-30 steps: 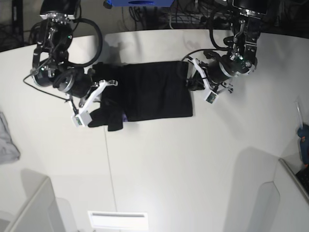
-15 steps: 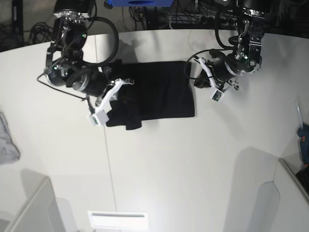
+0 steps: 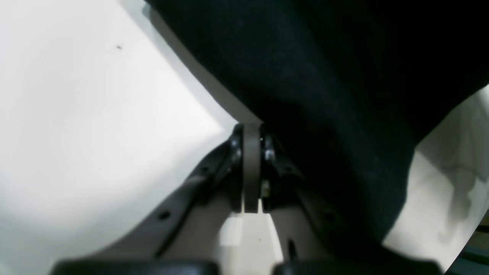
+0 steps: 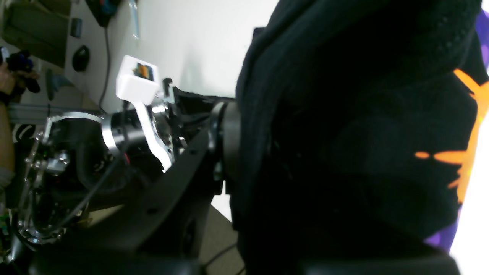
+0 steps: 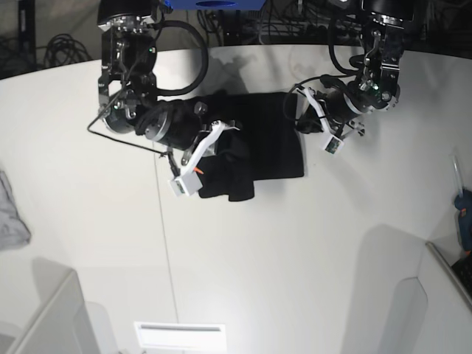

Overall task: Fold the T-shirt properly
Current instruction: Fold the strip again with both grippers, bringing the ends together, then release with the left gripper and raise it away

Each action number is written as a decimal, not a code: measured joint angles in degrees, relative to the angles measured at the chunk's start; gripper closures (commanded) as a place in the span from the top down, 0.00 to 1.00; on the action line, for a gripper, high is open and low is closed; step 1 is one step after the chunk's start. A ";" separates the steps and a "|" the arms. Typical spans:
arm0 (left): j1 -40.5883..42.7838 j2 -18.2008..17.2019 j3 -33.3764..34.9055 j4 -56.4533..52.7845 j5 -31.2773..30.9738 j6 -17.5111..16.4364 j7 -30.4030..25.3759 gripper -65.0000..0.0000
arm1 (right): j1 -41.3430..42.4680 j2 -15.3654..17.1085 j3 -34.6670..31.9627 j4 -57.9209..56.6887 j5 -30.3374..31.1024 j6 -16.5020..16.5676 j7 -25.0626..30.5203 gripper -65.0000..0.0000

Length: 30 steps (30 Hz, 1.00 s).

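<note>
The right gripper [image 5: 225, 144] is clenched on the black T-shirt [image 5: 269, 140], cloth draped over its fingers. Lay the fold flat and even. The left gripper [image 3: 252, 128] is clenched, empty, beside the hem.

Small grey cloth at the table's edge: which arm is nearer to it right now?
Right. The right gripper, holding the T-shirt, is mid-table, well away from the grey cloth; the left gripper is farther still, at the shirt's opposite edge.

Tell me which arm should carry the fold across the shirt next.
Right. Its end effector is bunched in the T-shirt, with fabric draped over it in the right wrist view. The left end effector sits at the far edge, not pinning it.
</note>
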 measured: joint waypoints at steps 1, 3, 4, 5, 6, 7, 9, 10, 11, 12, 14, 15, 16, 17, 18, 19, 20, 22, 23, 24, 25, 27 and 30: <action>0.00 0.00 0.00 0.02 0.00 0.00 0.00 0.00 | -0.02 -0.04 -0.39 -0.76 0.02 0.00 0.46 0.00; 0.00 0.00 0.00 0.02 0.00 0.00 0.00 0.00 | -0.31 -0.04 -1.18 -2.32 -0.17 -0.02 2.21 0.00; 0.00 0.00 0.00 0.02 0.00 0.00 0.02 0.00 | -0.52 -0.02 -1.73 -2.97 -0.31 -0.09 3.48 0.00; 0.02 0.00 0.00 0.02 0.02 0.00 0.02 0.00 | -0.61 0.00 -2.38 -3.41 -0.31 -0.13 4.35 0.00; 0.24 -0.02 0.00 0.02 0.00 0.00 -0.04 0.00 | -0.63 0.02 -3.23 -3.89 -0.17 -0.20 5.57 0.00; 0.55 0.00 -0.02 0.11 -0.02 0.00 -0.04 0.00 | -0.59 0.02 -4.00 -4.48 0.02 -0.20 6.62 0.00; 0.92 0.00 -0.02 0.17 -0.63 0.00 -0.42 0.00 | -0.46 0.02 -5.07 -5.95 0.07 -0.22 7.52 0.00; 0.92 0.00 -0.02 0.17 -0.59 0.00 -0.39 0.00 | -0.35 -0.02 -5.18 -6.80 0.07 -0.22 7.74 0.00; 0.92 0.00 -0.02 0.17 -0.59 0.00 -0.35 0.00 | -0.33 -0.02 -5.42 -7.67 0.04 -0.22 8.37 0.00; 0.94 0.00 -0.02 0.17 -0.61 0.00 -0.37 0.00 | -0.31 0.00 -5.62 -8.44 0.00 -0.22 9.20 0.00; 1.03 0.00 -0.02 0.17 -0.61 0.00 -0.44 0.00 | -0.15 0.02 -6.14 -9.88 -0.07 -0.26 10.38 0.00; 1.03 0.00 -0.02 0.17 -0.61 0.00 -0.44 0.00 | -0.13 0.04 -6.54 -10.32 -0.15 -0.28 10.99 0.00; 1.03 0.00 -0.02 0.17 -0.61 0.00 -0.44 0.00 | 0.00 0.07 -6.97 -10.69 -0.11 -0.31 11.54 0.00; 1.03 -0.02 -0.02 0.17 -0.63 0.00 -0.44 0.00 | 0.17 0.17 -7.41 -11.15 -0.02 -0.28 12.02 0.00; 1.05 -0.02 -0.02 0.17 -0.63 -0.02 -0.44 0.00 | 0.26 0.15 -7.48 -11.34 0.02 -0.31 12.02 0.00; 1.05 -0.02 -0.02 0.17 -0.63 -0.02 -0.44 0.00 | 0.26 0.17 -7.48 -11.39 0.00 -0.31 12.02 0.00; 1.03 -0.02 -0.02 0.17 -0.61 -0.02 -0.42 0.00 | 0.31 0.20 -7.48 -11.43 0.00 -0.31 12.24 0.00; 1.57 0.00 -0.13 0.26 -0.63 -0.02 -0.61 0.00 | 0.33 0.35 -7.43 -11.45 -0.02 -0.33 12.68 0.00; 2.08 0.09 -0.98 0.33 -1.09 -0.07 -0.70 0.00 | 0.35 0.33 -7.43 -11.45 -0.04 -0.31 12.63 0.00; 2.75 0.28 -2.45 0.35 -1.07 -0.72 -0.61 0.00 | 0.48 0.33 -7.43 -11.50 -0.07 -0.31 12.55 0.00; 3.63 0.33 -3.87 0.52 -1.36 -0.81 -0.66 0.00 | 0.63 0.33 -7.43 -11.52 -0.02 -0.33 12.55 0.00; 4.90 0.15 -6.67 1.01 -1.29 -0.74 -0.63 0.00 | 0.79 0.33 -7.32 -11.56 -0.04 -0.33 12.61 0.00; 6.51 0.00 -9.01 2.40 -0.63 -0.39 -0.37 0.00 | 0.70 0.35 -7.19 -11.61 -0.07 -0.33 12.57 0.00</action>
